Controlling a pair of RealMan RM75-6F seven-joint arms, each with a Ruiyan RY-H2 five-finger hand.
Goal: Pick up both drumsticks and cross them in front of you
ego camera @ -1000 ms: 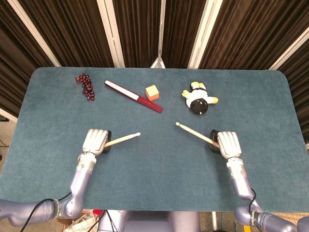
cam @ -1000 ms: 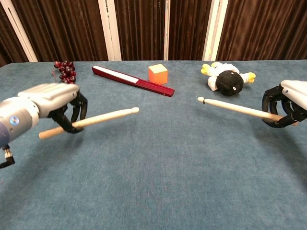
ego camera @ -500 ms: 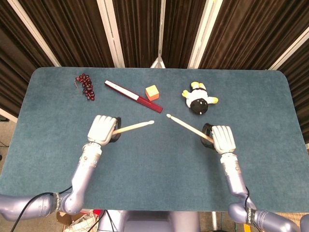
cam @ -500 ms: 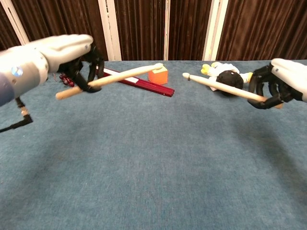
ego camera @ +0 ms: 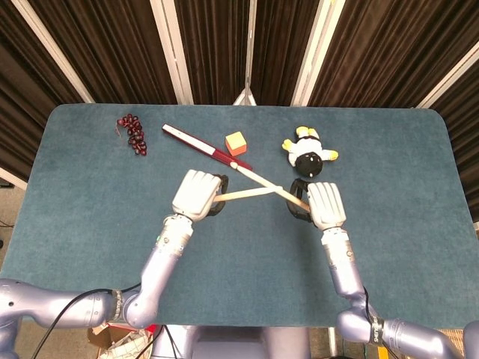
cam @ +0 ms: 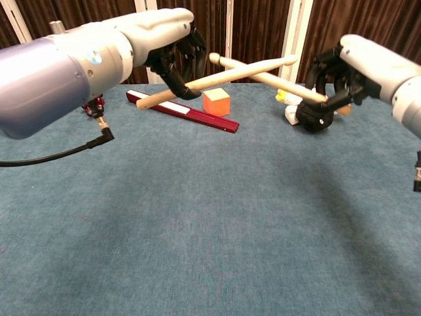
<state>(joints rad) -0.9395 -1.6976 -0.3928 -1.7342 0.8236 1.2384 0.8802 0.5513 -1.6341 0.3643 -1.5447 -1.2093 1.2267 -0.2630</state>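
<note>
Both your hands have risen and come inward: your left hand grips one drumstick, your right hand the other drumstick, crossed above the table's far middle.

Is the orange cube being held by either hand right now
No, the orange cube sits on the table beside the red bar, while the left hand and right hand each hold a drumstick.

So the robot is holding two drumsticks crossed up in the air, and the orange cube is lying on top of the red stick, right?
Not quite. In the chest view the orange cube sits on the table behind the red stick, not on it. The drumsticks are crossed in the air.
</note>
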